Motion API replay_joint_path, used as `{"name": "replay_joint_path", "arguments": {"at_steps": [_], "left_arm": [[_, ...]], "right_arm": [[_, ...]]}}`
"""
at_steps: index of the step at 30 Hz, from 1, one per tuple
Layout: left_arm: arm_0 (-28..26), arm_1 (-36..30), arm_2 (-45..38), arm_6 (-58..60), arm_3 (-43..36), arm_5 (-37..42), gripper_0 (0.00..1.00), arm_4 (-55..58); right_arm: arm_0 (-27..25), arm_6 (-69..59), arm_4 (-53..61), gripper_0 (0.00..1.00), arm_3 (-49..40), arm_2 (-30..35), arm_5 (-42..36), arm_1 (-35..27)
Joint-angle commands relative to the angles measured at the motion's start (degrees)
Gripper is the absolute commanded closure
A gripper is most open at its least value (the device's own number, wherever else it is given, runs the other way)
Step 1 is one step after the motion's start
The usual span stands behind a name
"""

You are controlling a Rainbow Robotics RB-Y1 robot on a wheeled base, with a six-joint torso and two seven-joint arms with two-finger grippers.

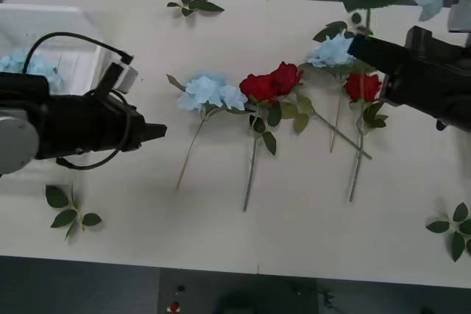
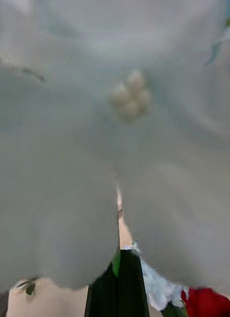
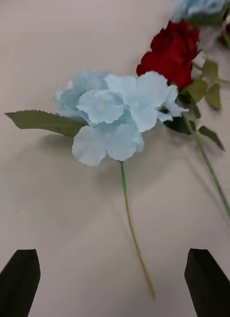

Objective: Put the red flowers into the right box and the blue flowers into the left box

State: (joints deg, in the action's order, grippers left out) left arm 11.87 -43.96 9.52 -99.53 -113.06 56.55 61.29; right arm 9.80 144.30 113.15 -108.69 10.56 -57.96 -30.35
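Table (image 1: pixel 294 240): flowers scattered across middle. Left box (image 1: pixel 73 56) at far left, one blue flower (image 1: pixel 18 60) already inside. Left gripper (image 3: pixel 112 282) hovers beside box, jaws spread wide, aimed at blue hydrangea (image 3: pixel 115 114) lying flat, stem toward gripper. Red roses (image 1: pixel 272 82) touch its right side. Right gripper (image 1: pixel 360 48) over another blue head (image 1: pixel 331 53); jaws shut. Step, likely: reach for blue flower. Next: lower, close on stem, avoid rose.
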Motion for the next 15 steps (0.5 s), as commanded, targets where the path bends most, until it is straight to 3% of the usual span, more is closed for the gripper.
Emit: {"name": "replay_joint_path", "arguments": {"at_steps": [1, 7, 15], "left_arm": [[-2.6, 2.0, -5.1, -8.8, -1.8, -4.0, 0.15, 13.6], [-2.8, 6.5, -6.8, -20.9, -0.7, -9.4, 0.14, 30.8], [-1.2, 11.7, -5.4, -32.2, -0.6, -10.1, 0.15, 39.8]], "right_arm": [[2.9, 0.8, 0.0, 1.00, -1.9, -2.6, 1.6, 0.8], [5.1, 0.9, -1.3, 1.00, -1.9, -6.6, 3.5, 1.9], [7.8, -0.3, -5.0, 1.00, -1.7, -9.2, 3.9, 4.3]]}}
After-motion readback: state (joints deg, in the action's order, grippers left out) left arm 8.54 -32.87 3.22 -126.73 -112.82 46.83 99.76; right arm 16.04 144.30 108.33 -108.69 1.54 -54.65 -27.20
